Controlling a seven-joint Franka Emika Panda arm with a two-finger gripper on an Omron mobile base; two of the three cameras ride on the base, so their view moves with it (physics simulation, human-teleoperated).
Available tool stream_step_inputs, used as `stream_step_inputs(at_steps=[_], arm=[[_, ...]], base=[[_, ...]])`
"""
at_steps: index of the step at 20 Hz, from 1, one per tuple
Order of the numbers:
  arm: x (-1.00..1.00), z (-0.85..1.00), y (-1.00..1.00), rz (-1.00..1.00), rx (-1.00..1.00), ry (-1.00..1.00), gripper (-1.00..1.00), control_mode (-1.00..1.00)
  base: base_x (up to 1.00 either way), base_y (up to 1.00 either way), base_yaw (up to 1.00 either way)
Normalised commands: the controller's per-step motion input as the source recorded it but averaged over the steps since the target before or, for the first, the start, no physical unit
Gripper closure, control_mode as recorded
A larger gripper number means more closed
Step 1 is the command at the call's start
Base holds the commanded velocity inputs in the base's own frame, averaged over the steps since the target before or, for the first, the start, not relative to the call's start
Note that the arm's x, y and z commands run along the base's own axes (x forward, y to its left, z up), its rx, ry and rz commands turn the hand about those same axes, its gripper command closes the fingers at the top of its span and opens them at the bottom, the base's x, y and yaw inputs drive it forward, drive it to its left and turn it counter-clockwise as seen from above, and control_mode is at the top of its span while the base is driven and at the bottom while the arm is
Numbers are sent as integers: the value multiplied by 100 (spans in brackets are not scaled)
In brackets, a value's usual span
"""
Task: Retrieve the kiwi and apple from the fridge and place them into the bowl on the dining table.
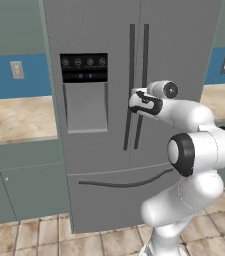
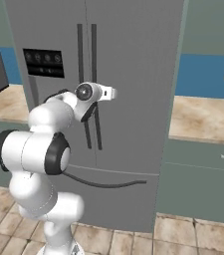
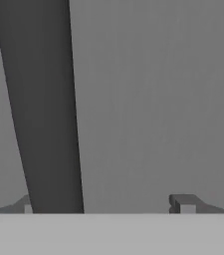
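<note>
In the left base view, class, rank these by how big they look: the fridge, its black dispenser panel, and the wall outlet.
1. The fridge, largest by far.
2. The black dispenser panel.
3. The wall outlet, smallest.
The outlet sits farther back on the blue wall, so it may look somewhat smaller than it is.

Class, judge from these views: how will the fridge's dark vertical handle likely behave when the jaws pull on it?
The handle looks rigid, so it should not flex. Smooth-looking, it may slip. The tall steel fridge door probably swings heavily.

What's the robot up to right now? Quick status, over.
Gripper open, at a dark door handle. Fridge doors closed. Fruit not yet out.
</note>
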Motion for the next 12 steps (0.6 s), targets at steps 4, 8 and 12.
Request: stream_step_inputs(at_steps=[4, 8, 12], arm=[[1, 3, -1, 0, 0, 9, 100, -100], [-97, 27, -39, 0, 0, 10, 100, -100], [-100, 29, -78, 0, 0, 9, 100, -100]], base=[[0, 0, 0], [0, 0, 0], [0, 0, 0]])
